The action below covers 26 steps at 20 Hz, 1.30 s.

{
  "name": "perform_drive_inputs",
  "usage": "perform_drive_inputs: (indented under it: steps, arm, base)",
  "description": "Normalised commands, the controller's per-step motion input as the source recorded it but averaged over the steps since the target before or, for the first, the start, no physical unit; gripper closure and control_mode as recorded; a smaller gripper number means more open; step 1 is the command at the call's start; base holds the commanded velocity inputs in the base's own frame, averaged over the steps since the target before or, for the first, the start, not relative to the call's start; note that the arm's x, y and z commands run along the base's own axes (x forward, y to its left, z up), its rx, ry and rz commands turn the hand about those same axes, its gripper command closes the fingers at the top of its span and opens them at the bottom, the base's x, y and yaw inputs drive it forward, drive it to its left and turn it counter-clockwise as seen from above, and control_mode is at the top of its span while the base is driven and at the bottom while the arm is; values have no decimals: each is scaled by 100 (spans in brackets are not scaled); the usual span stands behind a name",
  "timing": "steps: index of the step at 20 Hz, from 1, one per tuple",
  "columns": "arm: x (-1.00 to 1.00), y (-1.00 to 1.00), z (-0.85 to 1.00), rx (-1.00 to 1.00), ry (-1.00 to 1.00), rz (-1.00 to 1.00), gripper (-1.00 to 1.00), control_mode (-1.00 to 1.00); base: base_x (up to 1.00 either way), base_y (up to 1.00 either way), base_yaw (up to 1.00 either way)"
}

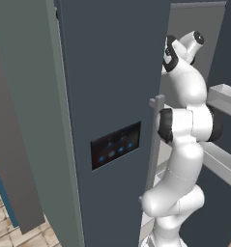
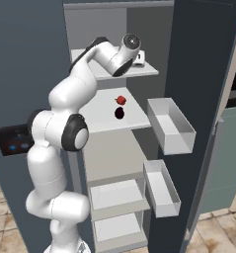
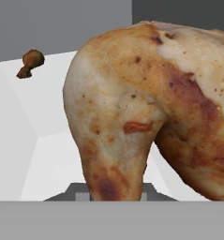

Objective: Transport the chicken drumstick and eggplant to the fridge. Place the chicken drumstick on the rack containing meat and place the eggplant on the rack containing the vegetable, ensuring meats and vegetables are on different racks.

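Observation:
The chicken drumstick (image 3: pixel 132 108), golden-brown and mottled, looms large and close in the hand view, its narrow end running down between my fingers. My gripper (image 2: pixel 139 58) is inside the open fridge (image 2: pixel 114 123), over the top shelf (image 2: pixel 139 72), shut on the drumstick. A small brown piece of meat (image 3: pixel 31 61) lies farther back on that pale shelf. One shelf down, the dark purple eggplant (image 2: pixel 119 113) rests beside a small red vegetable (image 2: pixel 121 100).
The fridge door (image 1: pixel 112 96), with its blue-lit panel (image 1: pixel 116 144) and grey handle (image 1: pixel 155 140), stands to the arm's left. Two pale door bins (image 2: pixel 171 126) (image 2: pixel 161 188) jut from the right door. Lower shelves and drawers (image 2: pixel 117 195) sit beneath.

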Motion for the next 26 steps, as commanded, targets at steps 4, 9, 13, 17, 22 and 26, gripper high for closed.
perform_drive_inputs:
  steps: [4,9,13,17,22,26]
  arm:
    - [44,0,-24,0,0,0,100,-100]
    - [26,4,-31,0,0,0,-100,-100]
    - [8,0,-4,0,0,0,-100,-100]
    - [1,0,0,0,-3,0,-100,-100]
    - [-16,0,5,0,-5,-1,-100,-100]
    - [-93,3,34,0,-9,-10,-100,-100]
  base:
    - [0,0,0]
    - [0,0,0]
    - [0,0,0]
    - [0,0,0]
    - [0,0,0]
    - [0,0,0]
